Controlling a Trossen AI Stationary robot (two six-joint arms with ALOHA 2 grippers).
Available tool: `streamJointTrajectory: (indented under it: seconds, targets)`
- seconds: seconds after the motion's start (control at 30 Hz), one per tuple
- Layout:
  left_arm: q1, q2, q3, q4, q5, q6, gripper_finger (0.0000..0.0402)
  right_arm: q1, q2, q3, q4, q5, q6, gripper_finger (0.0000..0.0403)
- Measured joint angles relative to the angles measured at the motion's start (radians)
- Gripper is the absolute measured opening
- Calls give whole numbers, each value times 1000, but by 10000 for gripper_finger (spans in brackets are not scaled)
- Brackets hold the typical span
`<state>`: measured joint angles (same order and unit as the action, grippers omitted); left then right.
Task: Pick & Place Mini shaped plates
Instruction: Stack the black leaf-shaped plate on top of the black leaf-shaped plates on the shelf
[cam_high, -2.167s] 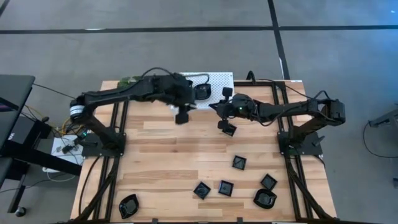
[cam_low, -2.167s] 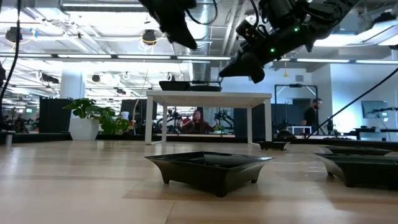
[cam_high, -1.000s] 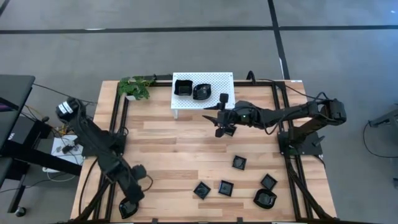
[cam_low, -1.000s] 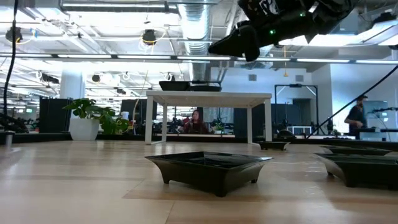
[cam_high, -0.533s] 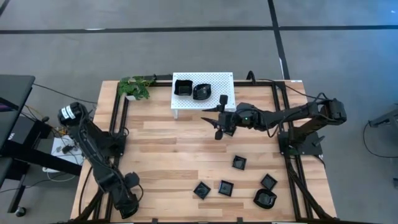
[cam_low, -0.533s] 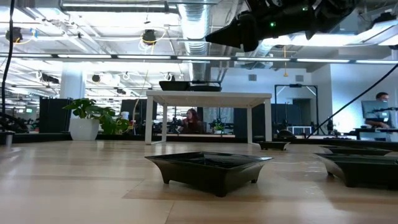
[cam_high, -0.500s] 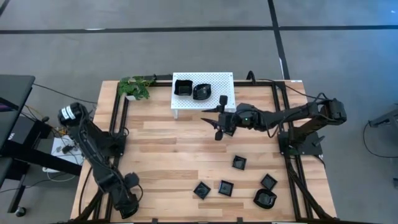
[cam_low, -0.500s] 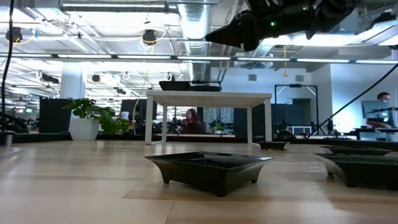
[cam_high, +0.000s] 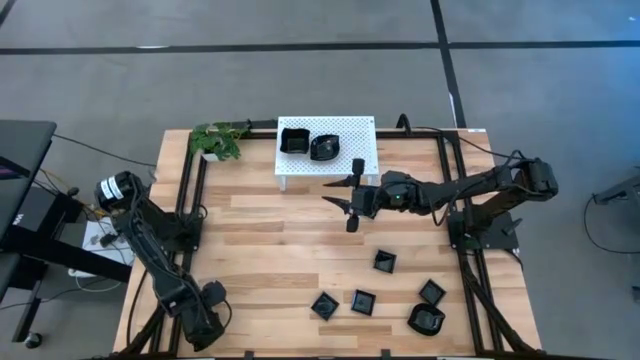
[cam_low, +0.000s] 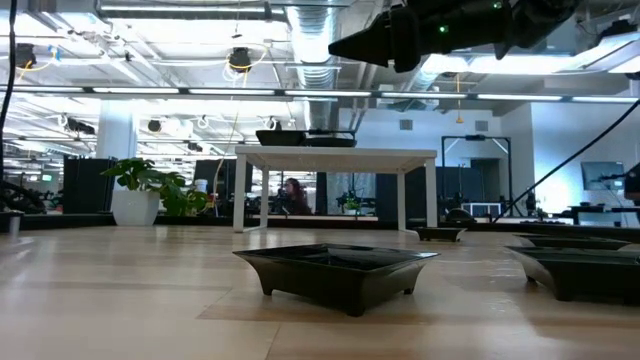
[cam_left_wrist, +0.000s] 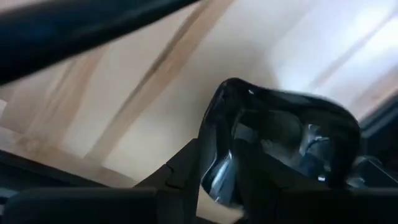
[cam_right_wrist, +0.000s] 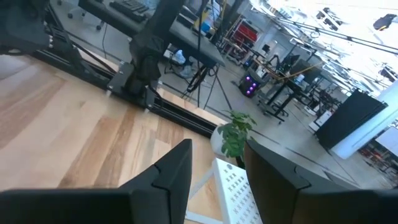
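A glossy black rounded mini plate (cam_left_wrist: 286, 130) lies on the wooden table at its near left corner. My left gripper (cam_high: 205, 322) points down over it and hides it in the high view. It is open, with one finger on each side of the plate's rim (cam_left_wrist: 214, 124). My right gripper (cam_high: 338, 200) hovers level above the table's middle, just in front of the white rack (cam_high: 350, 132). It is open with nothing between its fingers (cam_right_wrist: 180, 165). Two plates (cam_high: 292, 140) (cam_high: 322, 148) sit on the rack. Several more (cam_high: 385, 262) (cam_high: 362, 300) lie at the near right. My left gripper comes from above with one finger (cam_left_wrist: 183, 171) outside the rounded plate's rim and the other (cam_left_wrist: 264, 183) inside it. I cannot tell whether either finger touches the plate. The plate rests on the table.
A small potted plant (cam_high: 218, 138) stands at the far left beside the rack. Black frame rails (cam_high: 190, 200) run along both table sides. In the low view a square plate (cam_low: 335, 270) sits close in front, and my right gripper (cam_low: 345, 45) is high above it.
My left gripper has gone down and toward the table's near left corner, onto the rounded plate, which it now covers in the high view. My right gripper has drifted slightly toward the table's left and tipped up to level.
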<state>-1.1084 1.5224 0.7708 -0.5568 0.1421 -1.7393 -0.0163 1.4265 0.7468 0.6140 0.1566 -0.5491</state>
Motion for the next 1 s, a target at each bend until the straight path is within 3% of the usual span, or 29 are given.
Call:
streamJointTrajectory:
  seconds: [0.3,1.0]
  targets:
    - [0,-70,0,-1,-14,-54,97,-1,0,0,1,0,0,138]
    - [0,-21,1,-41,-26,-45,97,10,0,0,14,-2,0,138]
